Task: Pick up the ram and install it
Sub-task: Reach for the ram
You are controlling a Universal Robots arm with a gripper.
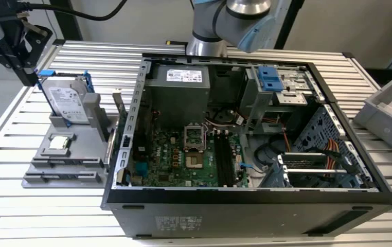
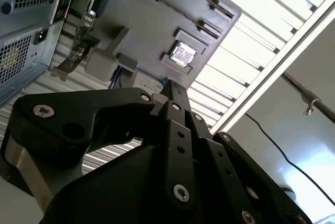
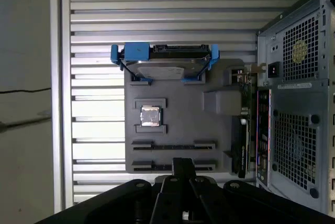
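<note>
Over the slatted table (image 3: 157, 4) near the grey holder (image 3: 178, 124), hovering with gripper (image 3: 183, 163) closed on nothing, apart from the ram (image 3: 242, 130) standing on edge in the holder's long slots, away from the hard drive.

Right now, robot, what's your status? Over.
Gripper shut, above tray. Ram on edge in tray slot, not held. Nothing between them.
</note>
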